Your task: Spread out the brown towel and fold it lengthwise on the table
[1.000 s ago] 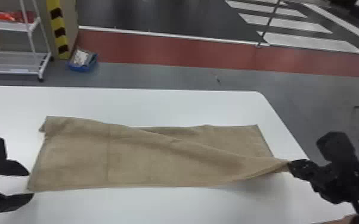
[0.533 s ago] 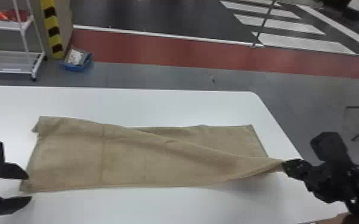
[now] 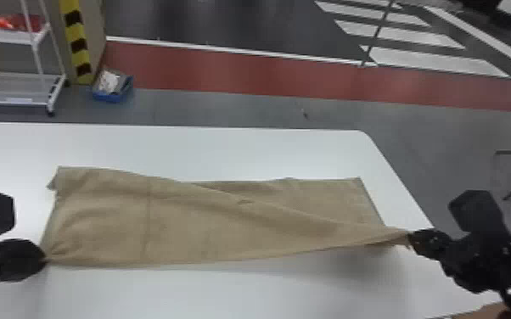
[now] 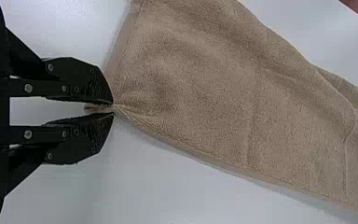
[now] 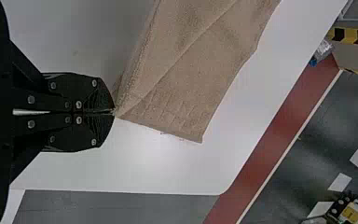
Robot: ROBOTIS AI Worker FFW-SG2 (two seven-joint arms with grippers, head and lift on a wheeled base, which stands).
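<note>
while left and right jaws pinch corners, brown towel [image 3: 191, 225] lies between.

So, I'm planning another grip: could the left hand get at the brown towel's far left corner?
Probably not as things stand: the left hand is shut on the near left corner of the brown towel. If it let go, the way to the far left corner looks free.

A white table [image 3: 208, 146] with a rounded far right corner stands before me. Across it, from my left to my right, lies the brown towel [image 3: 182, 225], one layer slanting over another.
</note>
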